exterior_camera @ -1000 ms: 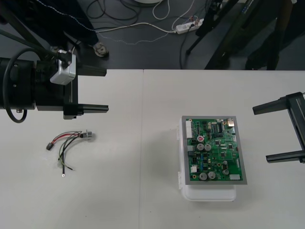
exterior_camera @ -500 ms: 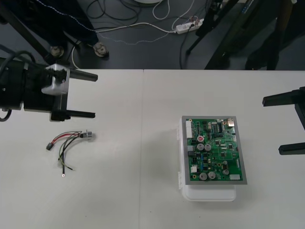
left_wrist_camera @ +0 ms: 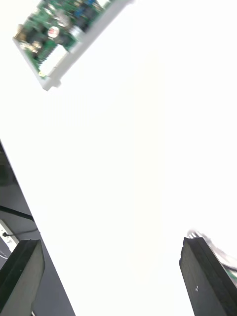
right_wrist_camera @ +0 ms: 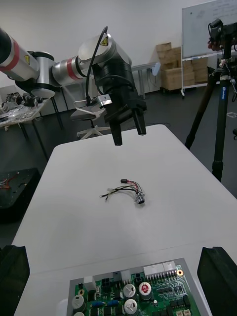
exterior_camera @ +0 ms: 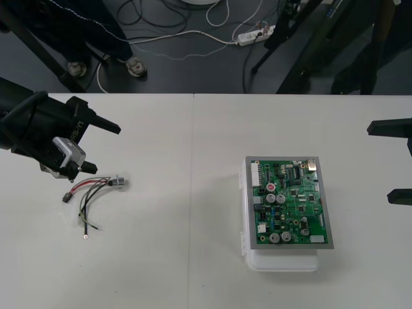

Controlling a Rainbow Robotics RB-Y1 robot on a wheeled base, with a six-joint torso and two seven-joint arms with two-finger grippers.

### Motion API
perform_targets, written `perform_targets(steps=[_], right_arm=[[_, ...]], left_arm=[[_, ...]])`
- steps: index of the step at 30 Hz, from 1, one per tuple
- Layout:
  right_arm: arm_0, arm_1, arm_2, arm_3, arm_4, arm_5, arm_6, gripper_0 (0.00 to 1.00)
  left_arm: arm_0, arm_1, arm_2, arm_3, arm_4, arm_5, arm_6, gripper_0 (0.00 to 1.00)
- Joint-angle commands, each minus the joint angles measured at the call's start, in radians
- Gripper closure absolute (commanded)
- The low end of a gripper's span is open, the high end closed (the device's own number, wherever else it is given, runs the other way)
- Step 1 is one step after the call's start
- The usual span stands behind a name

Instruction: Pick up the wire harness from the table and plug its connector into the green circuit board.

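The wire harness (exterior_camera: 93, 193) lies on the table at the left, its black plug (exterior_camera: 67, 197) at the left end and its round metal socket (exterior_camera: 119, 182) at the right end. Just above it my left gripper (exterior_camera: 96, 147) hangs open, tilted down, with nothing between its fingers. The right wrist view shows that left gripper (right_wrist_camera: 127, 129) over the harness (right_wrist_camera: 126, 191). The green circuit board (exterior_camera: 290, 203) sits on its white base right of centre. At the table's right edge my right gripper (exterior_camera: 394, 161) is open and holds nothing. Harness wires (left_wrist_camera: 217, 253) show beside one left finger (left_wrist_camera: 205, 276).
A seam runs down the table's middle between harness and board. Cables and tripod legs stand on the dark floor beyond the far edge. The board (right_wrist_camera: 133, 296) lies close below the right gripper's camera, and the board (left_wrist_camera: 59, 29) shows far off in the left wrist view.
My left gripper has swung left and tipped down over the harness. The right gripper has drawn back toward the right edge. Harness and board have not moved.
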Motion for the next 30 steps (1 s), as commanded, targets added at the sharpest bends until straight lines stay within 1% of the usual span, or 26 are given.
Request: perform_targets(steps=[1, 5, 7, 11, 17, 23, 27, 29, 30], right_arm=[[0.013, 0.015, -0.027, -0.004, -0.011, -0.005, 0.162, 0.0], [0.027, 0.021, -0.019, -0.004, -0.005, -0.005, 0.24, 0.0], [0.042, 0.021, -0.019, -0.004, -0.002, -0.005, 0.297, 0.0], [0.066, 0.021, -0.019, -0.004, -0.002, -0.005, 0.346, 0.0], [0.097, 0.021, -0.019, -0.004, -0.005, -0.005, 0.34, 0.0], [0.12, 0.022, -0.007, -0.004, -0.007, -0.005, 0.335, 0.0], [0.122, 0.042, 0.022, -0.004, -0.01, -0.005, 0.329, 0.0], [0.123, 0.045, 0.033, -0.004, -0.01, -0.005, 0.329, 0.0], [0.126, 0.051, 0.051, -0.004, -0.016, -0.005, 0.329, 0.0]], left_arm=[[-0.068, 0.101, -0.067, -0.004, -0.019, -0.012, -0.25, 0.19], [-0.1, 0.147, -0.135, -0.004, -0.031, 0.016, -0.369, 0.19], [-0.131, 0.175, -0.19, -0.004, -0.039, 0.039, -0.46, 0.19], [-0.18, 0.207, -0.282, -0.004, -0.052, 0.072, -0.572, 0.19], [-0.318, 0.239, -0.492, -0.004, -0.137, 0.137, -0.73, 0.19], [-0.462, 0.244, -0.701, 0.002, -0.209, 0.186, -0.823, 0.19], [-0.592, 0.25, -0.873, 0.007, -0.264, 0.22, -0.883, 0.19], [-0.626, 0.25, -0.919, 0.009, -0.275, 0.227, -0.897, 0.19], [-0.675, 0.25, -0.983, 0.009, -0.295, 0.243, -0.915, 0.19]])
